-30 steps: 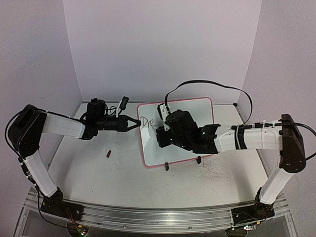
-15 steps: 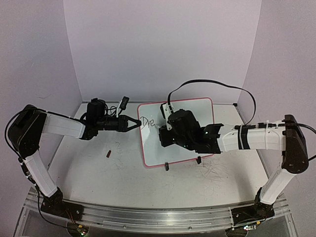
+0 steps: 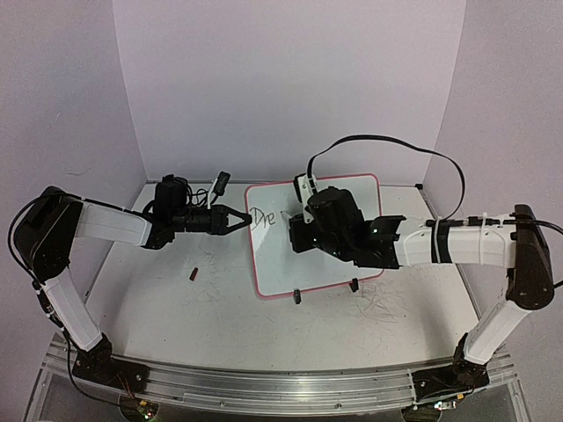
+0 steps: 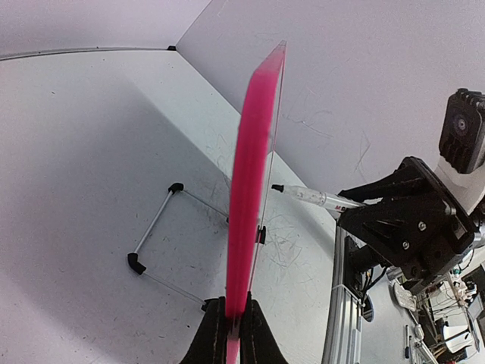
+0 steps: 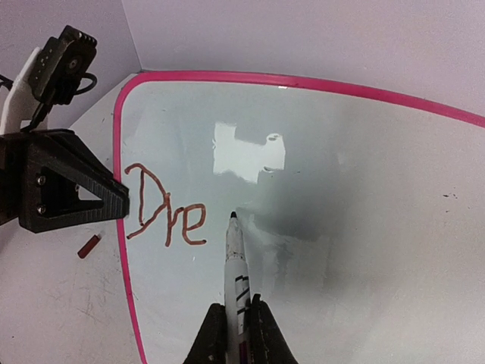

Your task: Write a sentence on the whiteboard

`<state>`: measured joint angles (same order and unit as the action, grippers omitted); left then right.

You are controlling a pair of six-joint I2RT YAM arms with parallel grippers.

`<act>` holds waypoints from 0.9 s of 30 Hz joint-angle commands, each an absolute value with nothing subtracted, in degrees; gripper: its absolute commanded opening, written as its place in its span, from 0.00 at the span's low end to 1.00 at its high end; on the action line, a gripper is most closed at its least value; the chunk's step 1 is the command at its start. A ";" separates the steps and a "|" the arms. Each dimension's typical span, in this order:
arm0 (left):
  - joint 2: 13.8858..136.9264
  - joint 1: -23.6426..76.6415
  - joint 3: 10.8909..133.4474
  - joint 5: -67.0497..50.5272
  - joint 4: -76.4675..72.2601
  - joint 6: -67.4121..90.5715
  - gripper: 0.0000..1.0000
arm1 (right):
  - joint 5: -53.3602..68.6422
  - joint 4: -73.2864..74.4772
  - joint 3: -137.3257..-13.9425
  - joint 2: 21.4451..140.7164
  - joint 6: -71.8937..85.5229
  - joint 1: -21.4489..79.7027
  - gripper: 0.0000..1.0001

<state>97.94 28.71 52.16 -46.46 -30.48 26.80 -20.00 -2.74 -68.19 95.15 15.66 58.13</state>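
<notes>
The whiteboard (image 3: 274, 262), pink-framed, stands tilted on the table. My left gripper (image 3: 244, 220) is shut on its left edge, and the left wrist view shows the pink frame (image 4: 254, 152) edge-on between the jaws of that gripper (image 4: 233, 322). My right gripper (image 5: 237, 307) is shut on a white marker (image 5: 235, 258), whose black tip sits by the board (image 5: 364, 189) just right of the writing. The sentence (image 5: 163, 216) reads "Dre" near the top left corner (image 3: 262, 216). From above, the right wrist (image 3: 330, 224) hides its fingers.
A small red cap (image 3: 193, 272) lies on the table left of the board. The board's black clip feet (image 3: 297, 297) and wire stand (image 4: 155, 227) rest on the scuffed tabletop. A black cable (image 3: 387, 145) loops above the right arm. A metal rail (image 3: 264, 387) runs along the near edge.
The right gripper with the marker has moved rightward across the board, and the writing now reads "Dre". The left gripper has kept its hold and place.
</notes>
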 commanded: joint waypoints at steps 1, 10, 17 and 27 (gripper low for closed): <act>95.48 28.74 53.76 -46.77 -30.50 26.98 0.00 | -21.97 -3.71 -70.40 95.86 15.72 57.58 0.00; 95.60 28.74 53.73 -46.87 -30.50 26.96 0.00 | -21.86 -3.64 -71.60 97.27 15.19 57.27 0.00; 95.50 28.74 53.71 -46.85 -30.50 26.98 0.00 | -21.22 -3.39 -72.28 97.90 14.68 57.26 0.00; 95.60 28.72 53.74 -46.94 -30.47 26.96 0.00 | -18.79 -2.93 -70.49 97.23 15.18 57.78 0.00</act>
